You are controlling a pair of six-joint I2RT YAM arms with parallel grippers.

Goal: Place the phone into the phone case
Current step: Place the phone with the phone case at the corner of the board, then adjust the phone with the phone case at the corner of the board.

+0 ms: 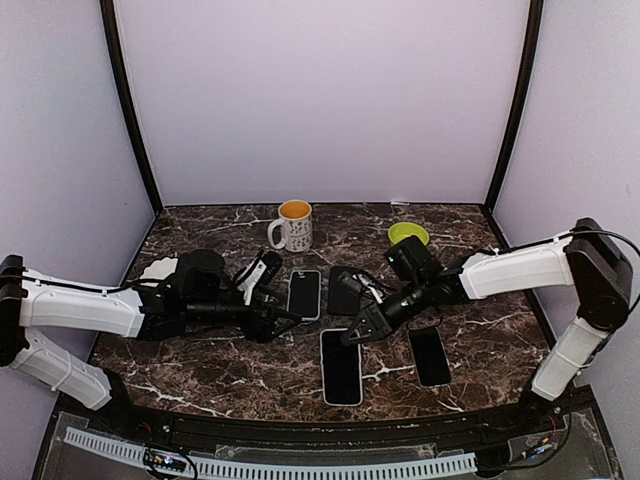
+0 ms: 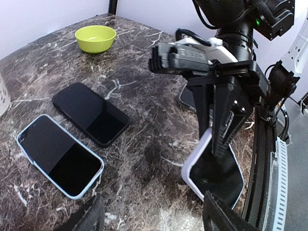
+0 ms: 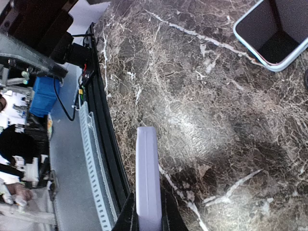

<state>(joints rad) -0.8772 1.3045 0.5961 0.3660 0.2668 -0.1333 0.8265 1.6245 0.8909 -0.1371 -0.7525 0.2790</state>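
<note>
Right tool: closed on the far end of the case, whose rim is pinched between the two fingers.
Left tool: spread wide with nothing held; it is kept raised over the bench, just left of the cased phone.
Case: white-rimmed and dark inside, found at the front middle of the bench; whether a phone sits in it cannot be told.
Black phone: laid flat, glossy face up, just behind the right tool.
Cased phone: pale blue rim, dark screen, laid just left of the black phone.
Second black phone: laid flat to the right of the case, apart from it.
Mug: white, orange inside, stood at the back; it is printed with small dark marks too small to be read.
Bowl: green, placed at the back right.
Bench: dark marble, veined in white.
</note>
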